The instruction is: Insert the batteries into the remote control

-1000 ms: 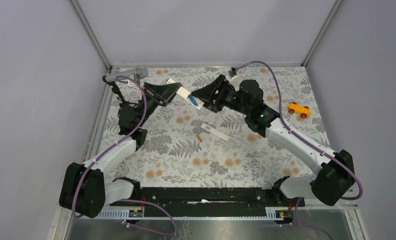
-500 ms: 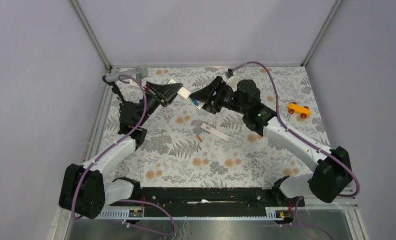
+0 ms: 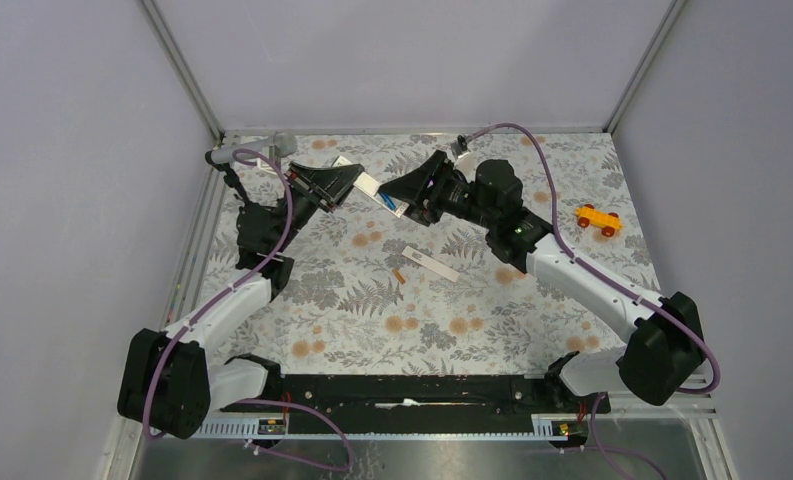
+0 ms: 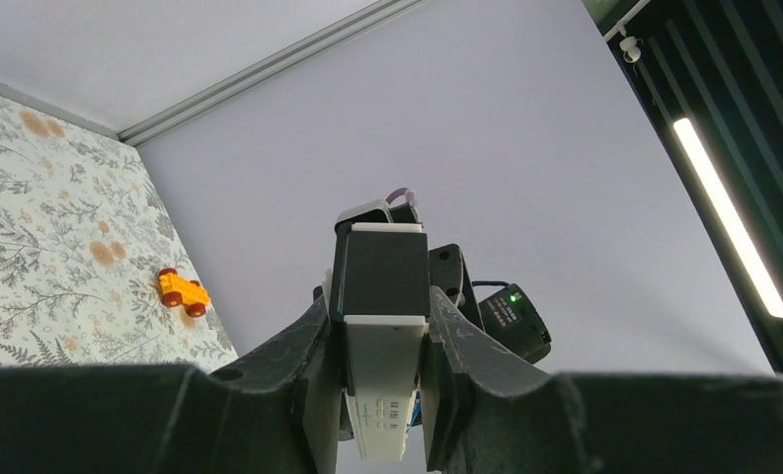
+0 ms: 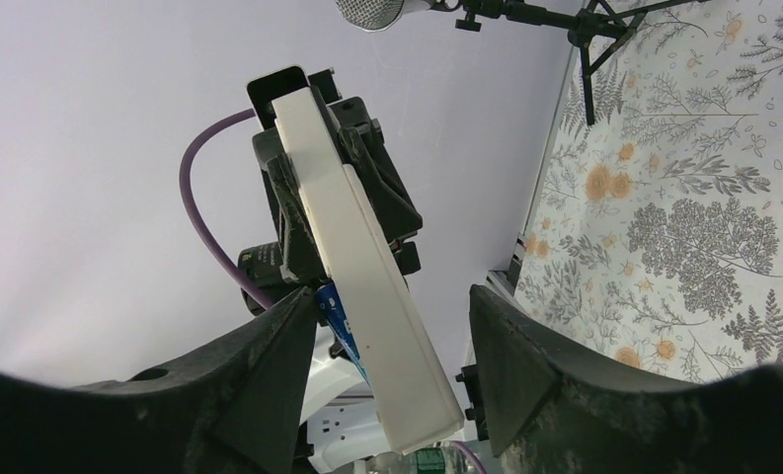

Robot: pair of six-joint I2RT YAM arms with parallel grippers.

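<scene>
The white remote control point(image 3: 369, 184) hangs above the back of the table, and my left gripper point(image 3: 344, 184) is shut on one end of it. In the left wrist view the remote control point(image 4: 384, 380) is pinched between both fingers. My right gripper point(image 3: 408, 193) stands open around its other end. In the right wrist view the remote control point(image 5: 355, 272) passes between the jaws with a gap on its right. A blue battery point(image 5: 335, 318) lies along its left side, against my left finger point(image 5: 259, 385). An orange battery point(image 3: 400, 275) and the white cover point(image 3: 433, 263) lie on the table.
An orange-yellow toy car point(image 3: 597, 219) sits at the right of the flowered mat. A grey microphone point(image 3: 248, 152) on a black tripod stands at the back left corner. Grey walls close off the back and both sides.
My right gripper has stayed almost still over the end of the remote control. The left gripper and the remote control have held still.
</scene>
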